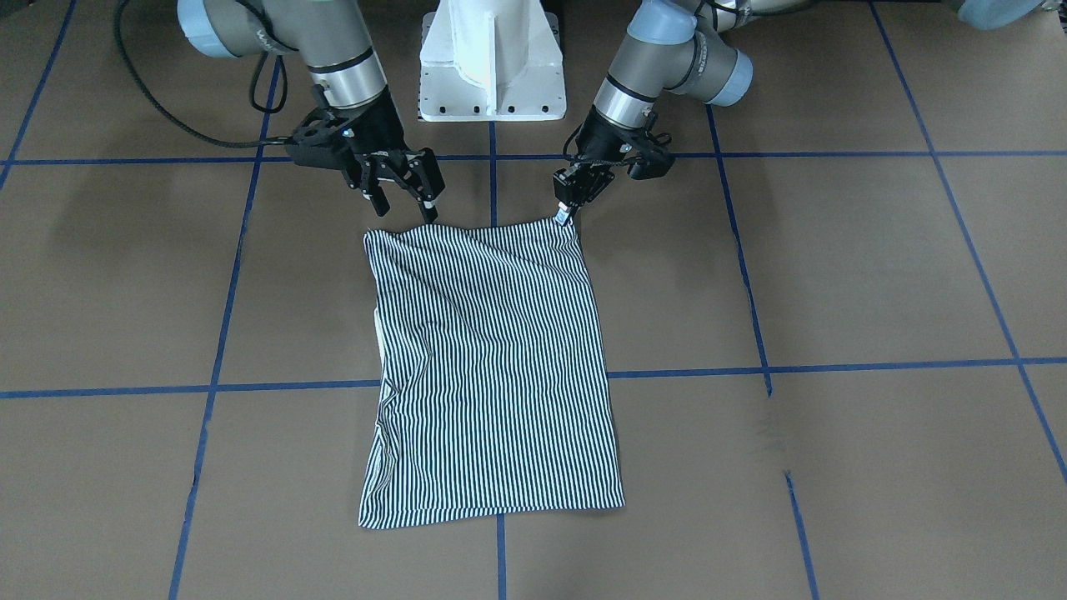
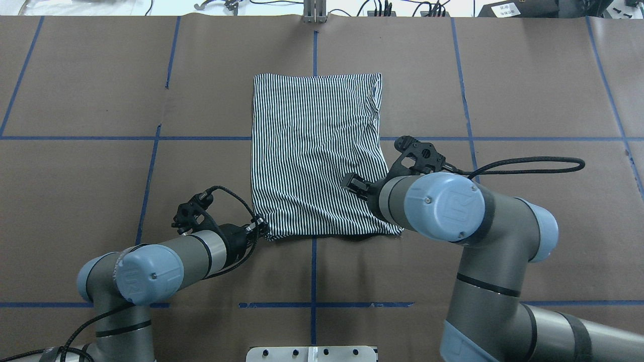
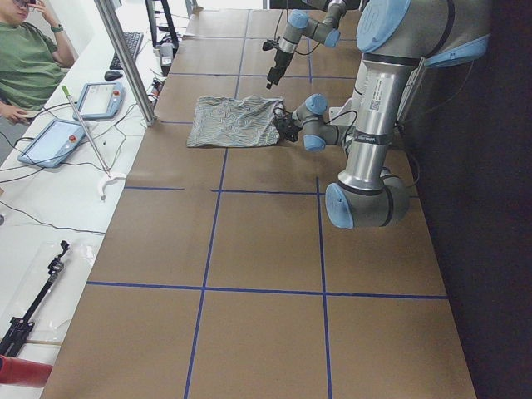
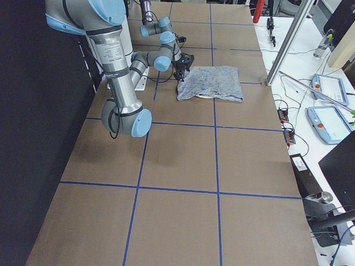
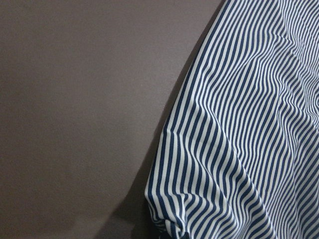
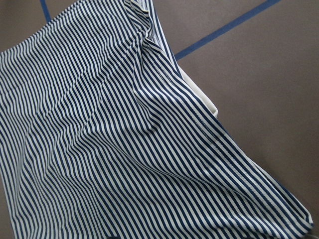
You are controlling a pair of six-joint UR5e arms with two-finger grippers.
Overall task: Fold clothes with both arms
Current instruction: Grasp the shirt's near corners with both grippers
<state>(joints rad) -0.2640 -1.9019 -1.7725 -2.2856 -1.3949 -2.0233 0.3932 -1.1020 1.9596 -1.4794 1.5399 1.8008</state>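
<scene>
— Our striped shirt [image 1: 492, 367] lies on the table [image 1: 834, 275], folded long. Our left gripper [image 1: 566, 212] pinches one corner on our side.

— Our right gripper [image 1: 406, 200] hangs spread over the other corner. We think it must drop and pinch next, so we can fold.

— Its front is hidden from us; only a cream bit [image 6: 199, 97] shows.

Table's covered in brown paper [image 1: 834, 275] with a blue tape grid [image 1: 834, 365]. A white pedestal base [image 1: 492, 58] sits at the far edge. Off to the side on a white bench: a person in a green shirt [image 3: 25, 62], a tablet-style controller [image 3: 50, 141], a keyboard [image 3: 130, 46] and a metal post [image 3: 125, 58].
</scene>
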